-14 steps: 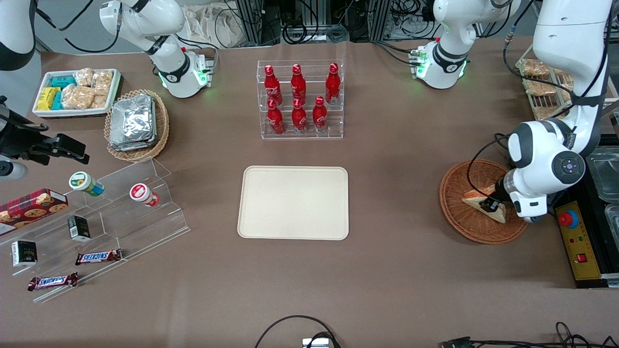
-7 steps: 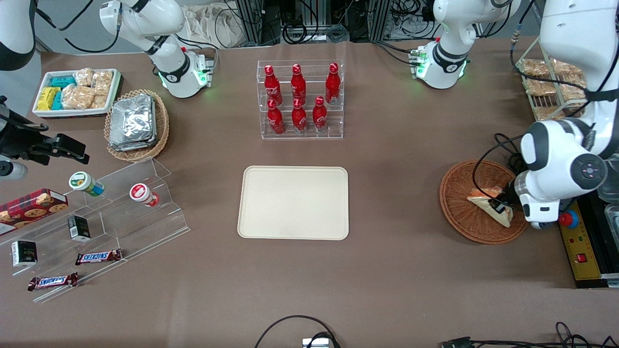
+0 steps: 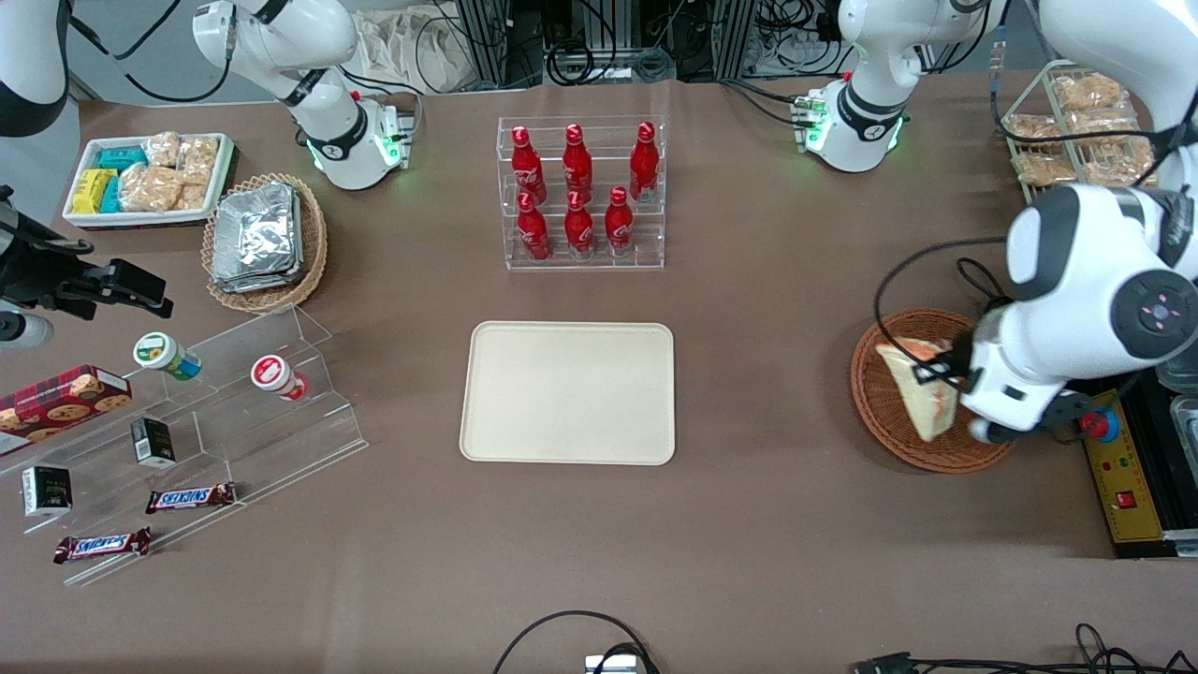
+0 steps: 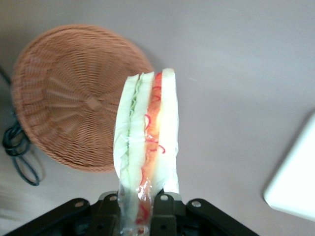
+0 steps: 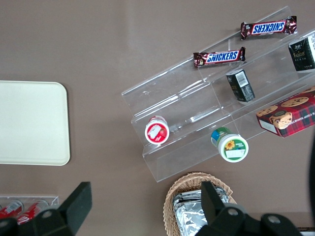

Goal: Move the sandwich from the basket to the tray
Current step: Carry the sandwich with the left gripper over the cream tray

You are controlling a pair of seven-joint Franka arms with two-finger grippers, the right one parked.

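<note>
**A:** status on the left arm's gripper (image 3: 945,373)?

**B:** Above the round reddish-brown wicker basket (image 3: 884,421), toward the working arm's end of the table. Jaws clamped on the sandwich (image 3: 922,388), pinching it at one end of the wedge.

**A:** sandwich clear of the basket?

**B:** Wrist view says yes. The wedge (image 4: 146,142) hangs off the gripper (image 4: 140,206) with the basket (image 4: 64,93) lower down and off to one side, not touching. Filling layers are visible on the cut edge: green, white, orange-red. Clear wrap around it.

**A:** tray?

**B:** Cream-beige tray (image 3: 567,393) sits mid-table, well apart from the basket, nothing on it. One corner of it (image 4: 295,182) shows in the wrist view.

**A:** anything near the path?

**B:** Acrylic rack of red cola bottles (image 3: 580,192) stands farther from the front camera than the tray. Brown tabletop (image 3: 767,374) lies between basket and tray.
</note>
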